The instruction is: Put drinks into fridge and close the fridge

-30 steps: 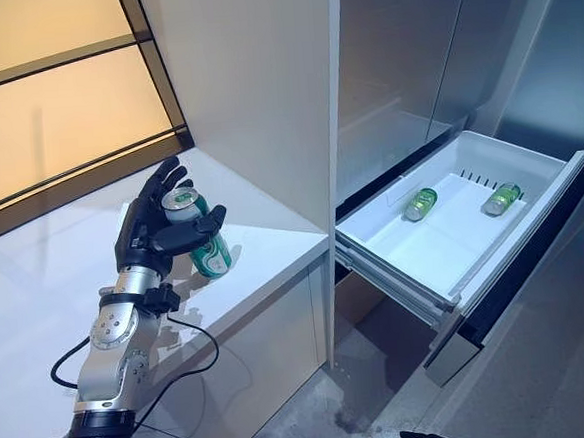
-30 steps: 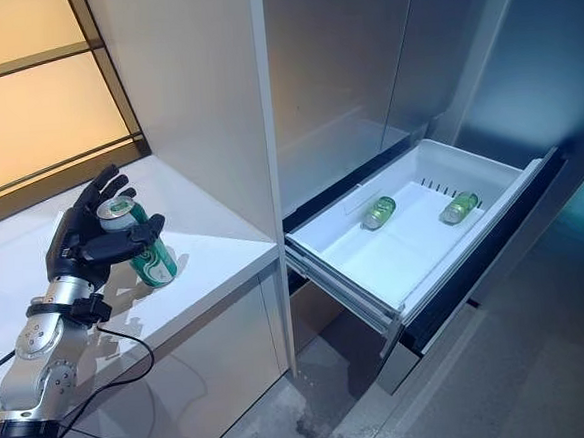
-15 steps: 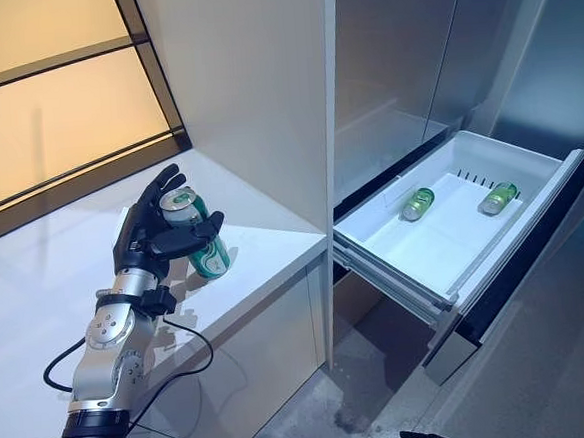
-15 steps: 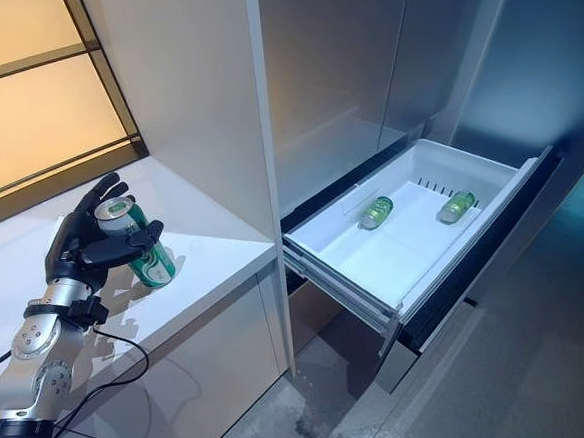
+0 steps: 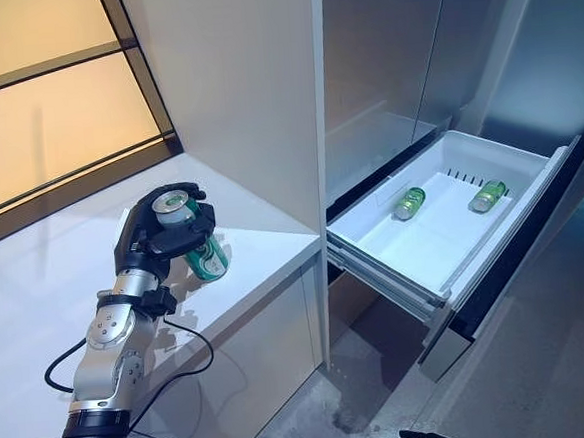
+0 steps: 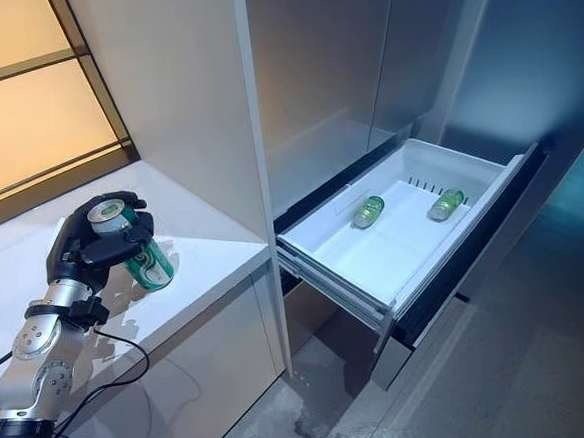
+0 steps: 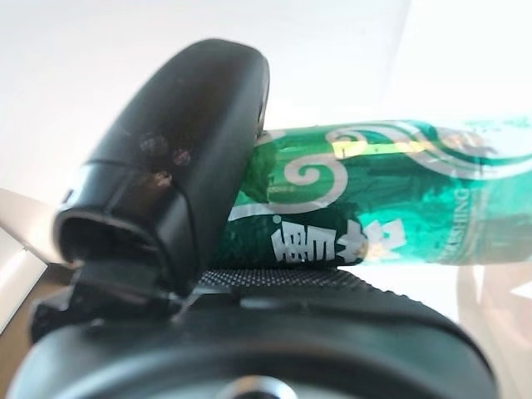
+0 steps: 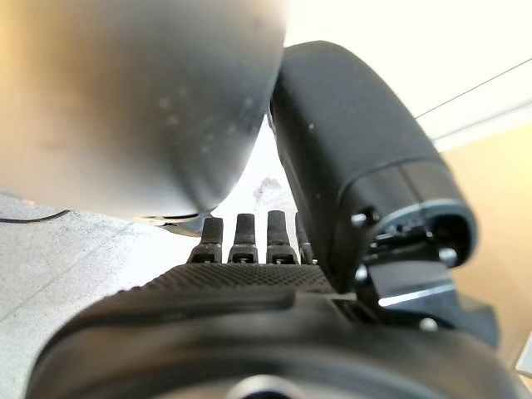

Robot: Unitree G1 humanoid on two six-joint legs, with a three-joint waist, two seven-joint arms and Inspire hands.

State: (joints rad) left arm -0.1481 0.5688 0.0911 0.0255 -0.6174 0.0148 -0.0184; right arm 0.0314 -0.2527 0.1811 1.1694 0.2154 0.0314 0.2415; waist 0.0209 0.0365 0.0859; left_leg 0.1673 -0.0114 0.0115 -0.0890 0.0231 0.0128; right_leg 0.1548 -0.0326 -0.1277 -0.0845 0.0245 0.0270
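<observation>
A green drink can (image 5: 211,258) stands tilted on the white counter (image 5: 55,276), left of the fridge. My left hand (image 5: 151,244) is shut on it, with the fingers curled over its top and the thumb across its side. The left wrist view shows the can (image 7: 399,199) lying against the palm under the thumb (image 7: 183,150). The fridge's white drawer (image 5: 445,253) is pulled out to the right, with green cans (image 5: 408,203) lying in it. My right hand (image 8: 249,291) hangs over the floor with straight fingers (image 8: 246,237) and holds nothing.
A tall white cabinet panel (image 5: 253,91) stands between the counter and the fridge. The drawer's dark front (image 5: 519,243) juts out over the grey floor (image 5: 544,382). An orange-lit window (image 5: 54,105) runs behind the counter.
My left hand's fingers have curled from spread open to closed round the can. The camera has shifted slightly, so the fridge sits further left in the picture.
</observation>
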